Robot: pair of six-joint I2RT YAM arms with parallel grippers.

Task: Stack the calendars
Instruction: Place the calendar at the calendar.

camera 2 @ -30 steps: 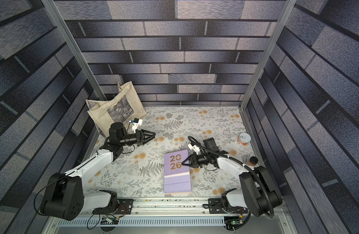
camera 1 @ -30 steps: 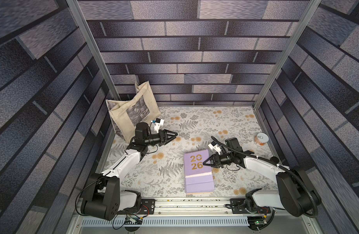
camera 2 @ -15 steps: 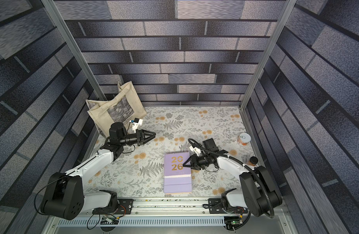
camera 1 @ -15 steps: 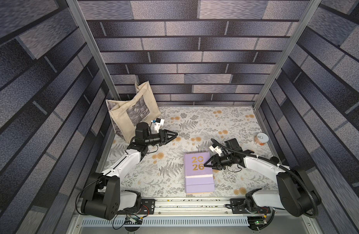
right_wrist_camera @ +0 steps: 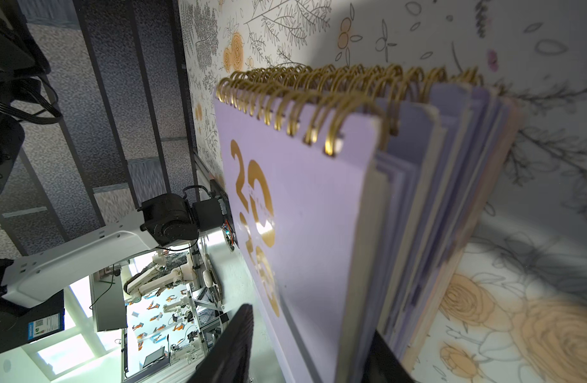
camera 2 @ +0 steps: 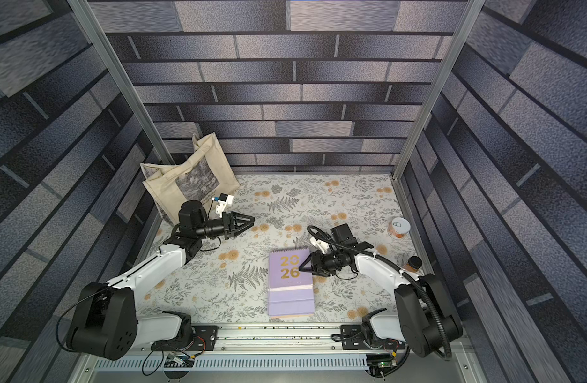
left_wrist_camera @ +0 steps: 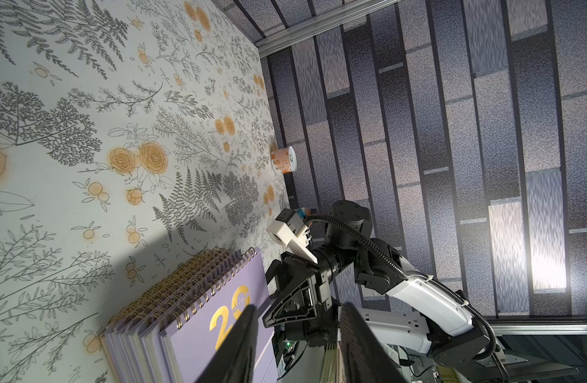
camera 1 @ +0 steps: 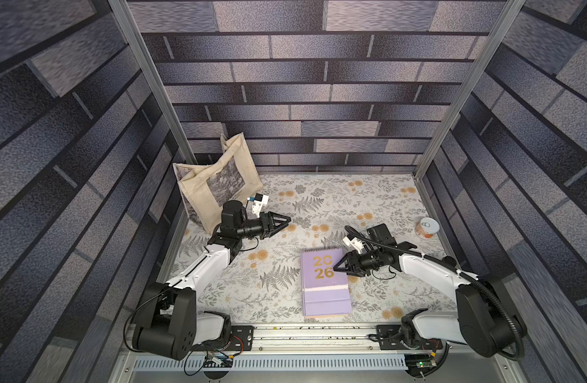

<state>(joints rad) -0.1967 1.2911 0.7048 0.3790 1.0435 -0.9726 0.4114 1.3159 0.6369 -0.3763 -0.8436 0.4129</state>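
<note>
Right pincer (camera 1: 336, 267) opened, lower calendars (right_wrist_camera: 468, 172) mostly hidden

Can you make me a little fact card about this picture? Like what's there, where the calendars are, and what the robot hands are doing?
Table: flower print
Calendars: one stack, front middle, purple "2026" cover on top
Left gripper: open, empty, off to the left of the stack
Right gripper: open, at the stack's right edge, one finger over the top cover
Bag: beige, standing at back left
Can: upright, far right
</note>
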